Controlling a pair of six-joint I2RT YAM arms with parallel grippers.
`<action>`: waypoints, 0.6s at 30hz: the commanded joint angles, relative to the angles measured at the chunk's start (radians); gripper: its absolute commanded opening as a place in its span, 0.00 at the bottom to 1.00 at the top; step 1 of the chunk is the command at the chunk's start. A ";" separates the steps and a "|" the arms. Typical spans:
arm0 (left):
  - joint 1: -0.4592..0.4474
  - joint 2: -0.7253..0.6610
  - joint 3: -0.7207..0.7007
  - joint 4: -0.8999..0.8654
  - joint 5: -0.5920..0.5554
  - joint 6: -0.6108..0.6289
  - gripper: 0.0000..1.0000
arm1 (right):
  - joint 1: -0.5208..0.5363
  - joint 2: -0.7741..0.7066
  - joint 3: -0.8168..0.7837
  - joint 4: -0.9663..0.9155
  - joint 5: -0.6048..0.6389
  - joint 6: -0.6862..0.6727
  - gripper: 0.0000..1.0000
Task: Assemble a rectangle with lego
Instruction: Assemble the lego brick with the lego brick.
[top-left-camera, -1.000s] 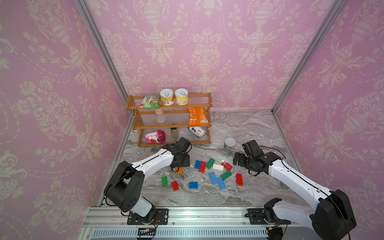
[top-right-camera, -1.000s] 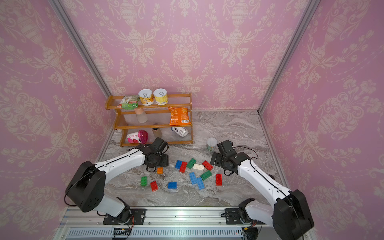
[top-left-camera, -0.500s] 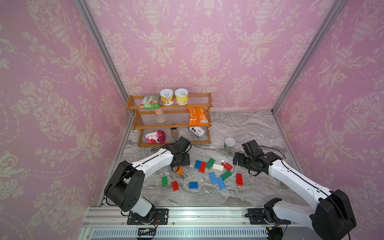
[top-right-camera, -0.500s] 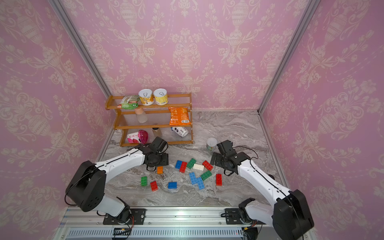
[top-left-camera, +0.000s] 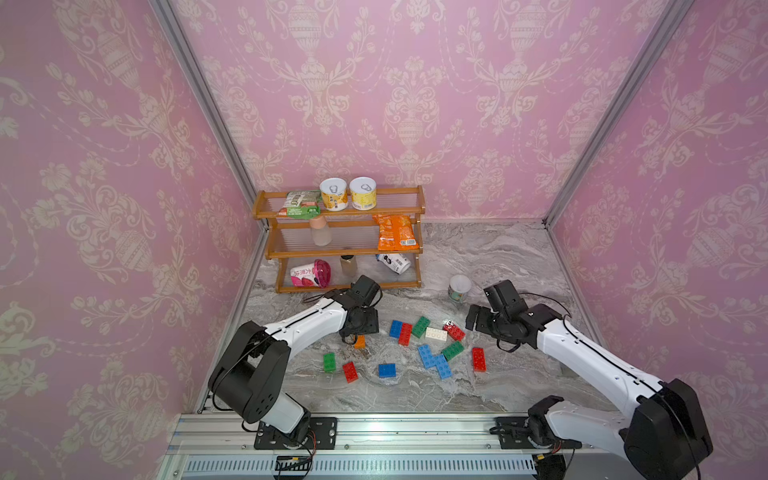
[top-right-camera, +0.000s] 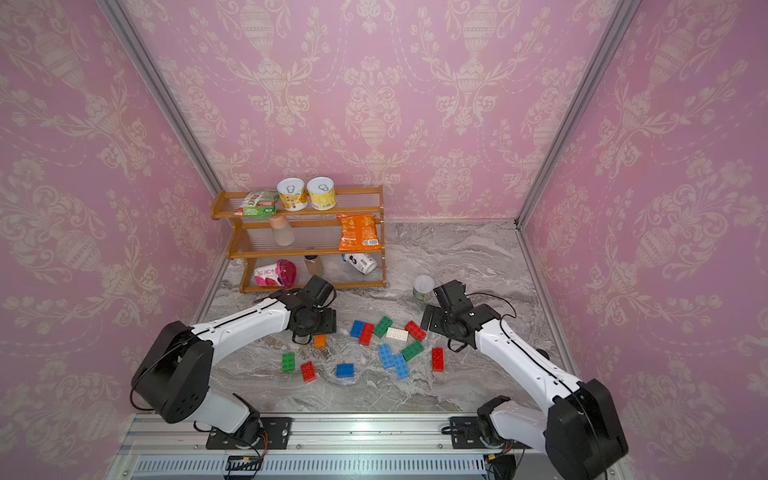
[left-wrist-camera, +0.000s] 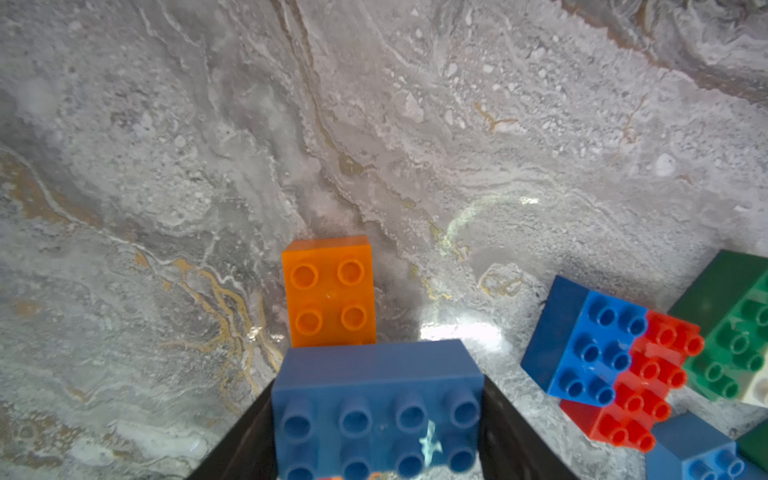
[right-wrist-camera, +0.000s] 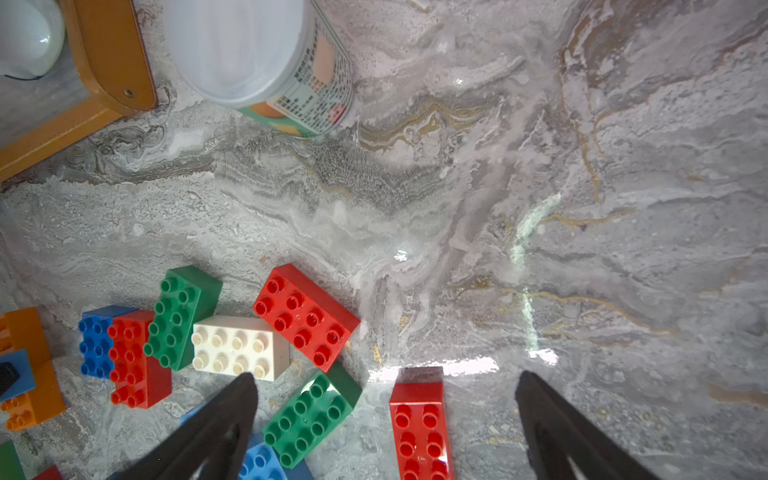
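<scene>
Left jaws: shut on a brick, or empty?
Shut on a brick: in the left wrist view a blue brick sits clamped between both black jaws.

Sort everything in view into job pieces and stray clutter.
Job: gripped blue brick, orange brick, white brick, other loose bricks.
Clutter: wooden rack, yellow can, orange snack bag, lidded tub.

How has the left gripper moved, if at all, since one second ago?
No. The left gripper stays in the same place, over the orange brick and just in front of the shelf; no shift shows.
</scene>
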 joint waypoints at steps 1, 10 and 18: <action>0.008 -0.006 -0.016 -0.018 0.007 0.003 0.00 | -0.008 -0.006 -0.015 0.003 -0.002 0.014 1.00; 0.010 0.017 -0.017 -0.004 0.014 0.004 0.00 | -0.008 0.000 -0.021 0.010 -0.007 0.013 1.00; 0.010 0.037 -0.020 0.014 0.024 0.004 0.00 | -0.007 0.004 -0.022 0.016 -0.010 0.017 1.00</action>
